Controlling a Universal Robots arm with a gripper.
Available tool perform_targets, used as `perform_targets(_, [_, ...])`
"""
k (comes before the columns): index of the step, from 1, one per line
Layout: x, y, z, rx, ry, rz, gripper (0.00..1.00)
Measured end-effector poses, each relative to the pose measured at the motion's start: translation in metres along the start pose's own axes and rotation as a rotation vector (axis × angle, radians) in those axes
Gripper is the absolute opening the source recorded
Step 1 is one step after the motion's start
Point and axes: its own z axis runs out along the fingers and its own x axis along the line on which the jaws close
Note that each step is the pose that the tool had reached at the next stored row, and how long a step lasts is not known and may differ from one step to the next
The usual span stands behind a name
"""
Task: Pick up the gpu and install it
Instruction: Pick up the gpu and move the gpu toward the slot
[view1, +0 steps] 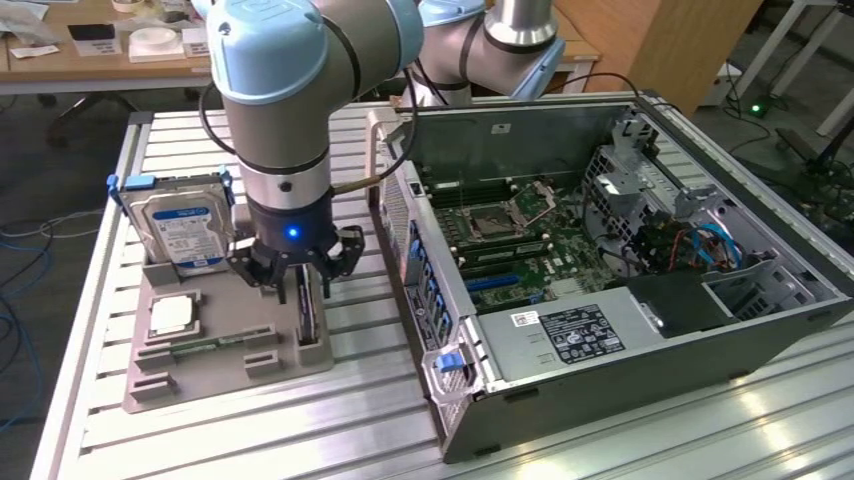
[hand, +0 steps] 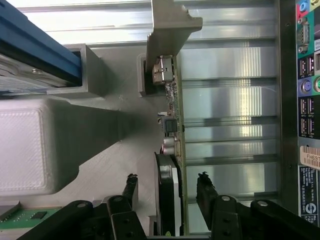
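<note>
Gpu (hand: 170, 195) on my screen stands on its long edge in a narrow slot of the grey holder tray (view1: 200, 372), along the side of the tray nearest the open computer case (view1: 747, 345). From the exterior view I see it as a thin dark strip (view1: 308, 318) directly under the arm. The gripper (hand: 166, 181) hangs low over it, and I read its black fingers (hand: 131, 186) as apart, one on each side of the card with a sliver of daylight between each tip and the board. Nothing is clamped. The card's silver bracket (hand: 170, 25) sits at the end away from the fingers. On the same tray I see a hard drive (view1: 187, 225) with a blue-white label standing upright, and a small square chip (view1: 174, 315) lying flat. Tray and case both rest on the ribbed aluminium table (view1: 667, 440).
</note>
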Motion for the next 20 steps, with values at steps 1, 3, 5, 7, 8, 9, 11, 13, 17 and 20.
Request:
perform_targets(1, [0.0, 0.0, 0.0, -0.0001, 0.0, 0.0, 0.58])
perform_targets(3, [0.0004, -0.0001, 0.0001, -0.0001, -0.0001, 0.001, 0.51])
perform_targets(5, [0.0005, -0.0001, 0.0002, -0.0002, -0.0002, 0.003, 0.51])
perform_targets(7, [0.0006, -0.0001, 0.0002, -0.0001, -0.0002, 0.004, 0.5])
perform_targets(8, [0.0006, -0.0001, 0.0002, -0.0001, -0.0002, 0.004, 0.43])
perform_targets(9, [0.0006, 0.0, 0.0002, -0.0001, -0.0002, 0.004, 0.43])
perform_targets(11, [0.0006, 0.0, 0.0002, -0.0001, -0.0002, 0.004, 0.42])
perform_targets(13, [0.0006, -0.0001, 0.0002, -0.0001, -0.0002, 0.004, 0.35])
perform_targets(17, [0.0006, -0.0001, 0.0002, 0.0, -0.0001, 0.004, 0.28])
perform_targets(20, [0.0006, -0.0001, 0.0002, -0.0001, -0.0002, 0.004, 0.28])
